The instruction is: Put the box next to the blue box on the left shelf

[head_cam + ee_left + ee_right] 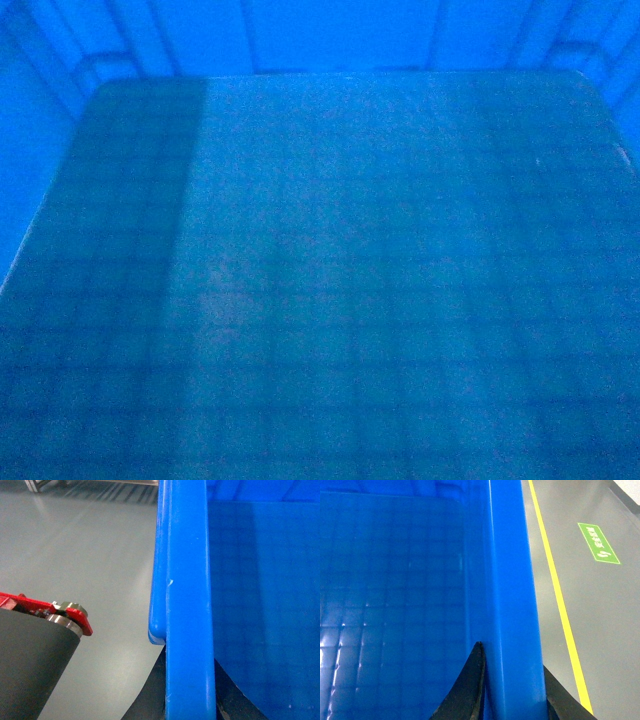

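The bright-blue box (pixel 330 280) fills the whole head view; I see its grid-patterned floor and its far inner wall. In the left wrist view the box's left rim (pixel 187 605) runs up the frame, and my left gripper (pixel 190 695) is shut on it, one dark finger on each side. In the right wrist view my right gripper (pixel 512 690) is shut on the box's right rim (pixel 512 580), one black finger (pixel 467 690) inside the box and one outside. The left shelf and the other blue box are out of view.
Grey floor (pixel 85 555) lies to the left of the box. A dark roller with a red bracket (pixel 35 650) sits at lower left. On the right, a yellow floor line (pixel 555 590) and a green floor sign (pixel 599 542) show. A metal frame (pixel 40 484) stands at the far top left.
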### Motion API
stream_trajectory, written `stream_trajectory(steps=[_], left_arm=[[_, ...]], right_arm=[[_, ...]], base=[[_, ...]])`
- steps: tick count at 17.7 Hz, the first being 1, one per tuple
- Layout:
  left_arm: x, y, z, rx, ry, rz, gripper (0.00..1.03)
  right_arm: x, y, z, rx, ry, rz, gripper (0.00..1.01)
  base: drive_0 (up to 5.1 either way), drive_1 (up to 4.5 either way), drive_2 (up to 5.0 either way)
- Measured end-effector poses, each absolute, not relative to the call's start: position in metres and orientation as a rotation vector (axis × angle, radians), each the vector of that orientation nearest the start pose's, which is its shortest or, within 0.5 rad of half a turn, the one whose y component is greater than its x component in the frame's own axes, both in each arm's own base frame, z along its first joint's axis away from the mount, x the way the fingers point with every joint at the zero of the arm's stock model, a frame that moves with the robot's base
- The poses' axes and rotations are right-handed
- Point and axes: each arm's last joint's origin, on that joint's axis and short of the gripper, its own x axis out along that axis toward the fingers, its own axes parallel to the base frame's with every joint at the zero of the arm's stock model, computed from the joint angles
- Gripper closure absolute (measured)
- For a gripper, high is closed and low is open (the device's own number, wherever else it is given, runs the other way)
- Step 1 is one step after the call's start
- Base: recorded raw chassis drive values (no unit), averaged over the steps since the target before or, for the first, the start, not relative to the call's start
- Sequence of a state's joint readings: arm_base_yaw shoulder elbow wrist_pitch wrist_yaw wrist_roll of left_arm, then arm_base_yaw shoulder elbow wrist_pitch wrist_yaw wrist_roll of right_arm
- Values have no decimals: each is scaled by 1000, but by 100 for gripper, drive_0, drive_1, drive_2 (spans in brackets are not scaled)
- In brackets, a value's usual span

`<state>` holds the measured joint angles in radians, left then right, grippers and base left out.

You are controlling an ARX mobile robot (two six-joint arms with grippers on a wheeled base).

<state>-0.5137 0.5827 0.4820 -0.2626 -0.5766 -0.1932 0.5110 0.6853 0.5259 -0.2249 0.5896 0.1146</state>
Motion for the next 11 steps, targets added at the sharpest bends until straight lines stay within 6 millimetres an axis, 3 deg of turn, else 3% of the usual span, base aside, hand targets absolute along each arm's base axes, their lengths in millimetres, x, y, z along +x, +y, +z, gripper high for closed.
stream_trajectory(steps=[11], left_arm=[[125, -52, 252, 1, 296, 94, 96]], right_arm=[[140, 60, 258, -80, 311, -92, 87]], base=[[-147, -147, -147]])
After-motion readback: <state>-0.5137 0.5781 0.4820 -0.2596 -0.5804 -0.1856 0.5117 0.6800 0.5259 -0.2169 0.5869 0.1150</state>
